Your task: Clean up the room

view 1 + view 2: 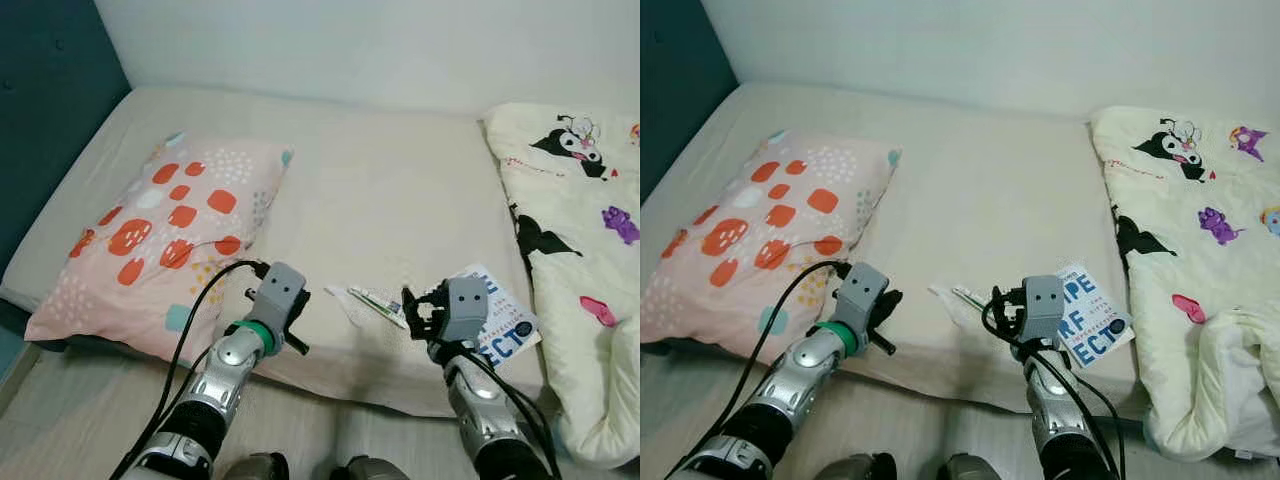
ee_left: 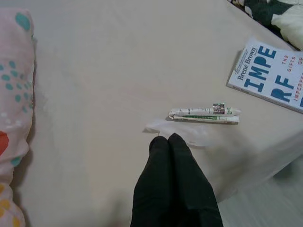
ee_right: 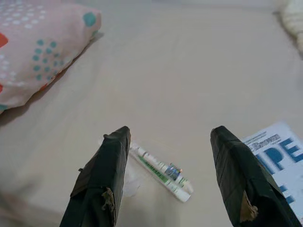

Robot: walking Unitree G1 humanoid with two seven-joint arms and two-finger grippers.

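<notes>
My right gripper point(image 3: 168, 177) hangs short of the wrapper point(image 3: 161, 172) near the bed's point(image 1: 390, 200) front edge, fingers spread wide; my left gripper point(image 2: 169, 142) waits pressed together just beside it; the book point(image 1: 500, 320) lies near.

A beige mattress point(image 1: 400, 200) is stretching from the near edge back to a pale wall point(image 1: 350, 40), its sheet lying mostly smooth. A pink pillow point(image 1: 170, 230) with orange, white and teal blotches is lying on the mattress's left side, tilted, its near end reaching the mattress's near edge. A dark teal headboard point(image 1: 50, 120) is standing at the far left, just beside the mattress. A cream quilt point(image 1: 580, 250) printed with cartoon figures is lying along the right side, well apart from the pillow, its near end bunching up and hanging over the near edge. A light floor point(image 1: 60, 420) is showing below the mattress.
</notes>
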